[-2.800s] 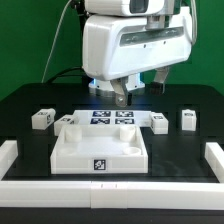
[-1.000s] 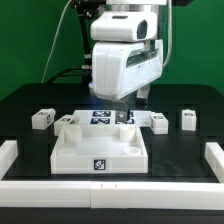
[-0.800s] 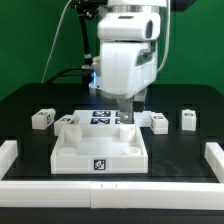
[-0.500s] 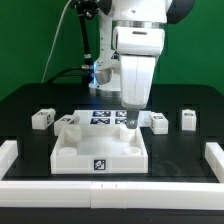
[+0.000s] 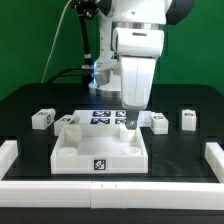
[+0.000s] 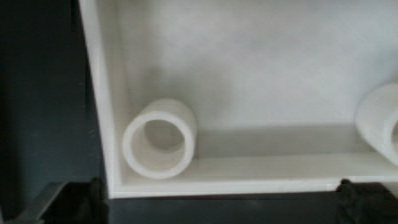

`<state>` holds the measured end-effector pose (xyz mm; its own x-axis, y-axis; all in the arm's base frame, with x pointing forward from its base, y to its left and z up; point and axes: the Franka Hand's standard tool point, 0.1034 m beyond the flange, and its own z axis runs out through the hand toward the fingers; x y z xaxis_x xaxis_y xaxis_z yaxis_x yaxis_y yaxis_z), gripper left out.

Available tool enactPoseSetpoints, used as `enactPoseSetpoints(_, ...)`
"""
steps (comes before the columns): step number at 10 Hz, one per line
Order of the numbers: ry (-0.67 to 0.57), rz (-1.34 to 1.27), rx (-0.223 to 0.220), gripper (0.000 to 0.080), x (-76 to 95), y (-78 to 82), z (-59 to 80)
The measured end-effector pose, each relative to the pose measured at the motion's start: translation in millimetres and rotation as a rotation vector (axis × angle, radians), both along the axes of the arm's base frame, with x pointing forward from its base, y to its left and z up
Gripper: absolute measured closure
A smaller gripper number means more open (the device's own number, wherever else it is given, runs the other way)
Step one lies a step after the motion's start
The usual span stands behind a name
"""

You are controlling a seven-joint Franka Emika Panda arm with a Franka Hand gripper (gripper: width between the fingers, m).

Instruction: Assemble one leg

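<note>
The large white tray-like part (image 5: 100,148) lies in the middle of the black table, with a tag on its front wall. My gripper (image 5: 130,115) points straight down over its far right corner. In the wrist view the gripper (image 6: 214,200) is open and empty, with dark fingertips (image 6: 75,200) wide apart along the tray's rim. Inside the tray are a round corner socket (image 6: 160,140) and part of another (image 6: 382,120). Two legs (image 5: 41,119) (image 5: 66,122) stand on the exterior view's left. Two more legs (image 5: 158,122) (image 5: 188,119) stand on its right.
The marker board (image 5: 108,116) lies just behind the tray, partly hidden by my gripper. White rails border the table on the left (image 5: 8,152), the right (image 5: 215,155) and the front (image 5: 110,190). A green wall and cables are behind the arm.
The arm has moved its fingers slightly to the exterior view's left and turned its wrist upright, coming down over the tray's far right corner. It has barely moved in the last half second.
</note>
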<state>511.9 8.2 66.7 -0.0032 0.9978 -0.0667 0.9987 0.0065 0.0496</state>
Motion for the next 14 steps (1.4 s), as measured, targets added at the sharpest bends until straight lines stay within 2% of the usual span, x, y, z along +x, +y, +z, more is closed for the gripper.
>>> enactPoseSetpoints(2, 0.037, 0.034, -0.001, 0.0149, -39.9, -0.9, -8.1)
enactPoseSetpoints(4, 0.061, 0.084, 0.006, 0.0149, -66.4, -13.1, -22.4)
enactPoseSetpoints(5, 0.071, 0.080, 0.010, 0.0149, -74.1, -21.2, -28.4)
enactPoseSetpoints(7, 0.075, 0.072, 0.018, 0.0149, -79.6, -35.5, -38.9)
enactPoseSetpoints(10, 0.098, 0.067, 0.025, 0.0149, -83.6, -36.0, -55.3)
enactPoseSetpoints(12, 0.101, 0.065, 0.025, 0.0149, -81.9, -36.5, -57.6)
enactPoseSetpoints(13, 0.103, 0.061, 0.024, 0.0179, -81.2, -36.9, -57.0)
enactPoseSetpoints(14, 0.104, 0.060, 0.024, 0.0311, -81.8, -36.9, -57.5)
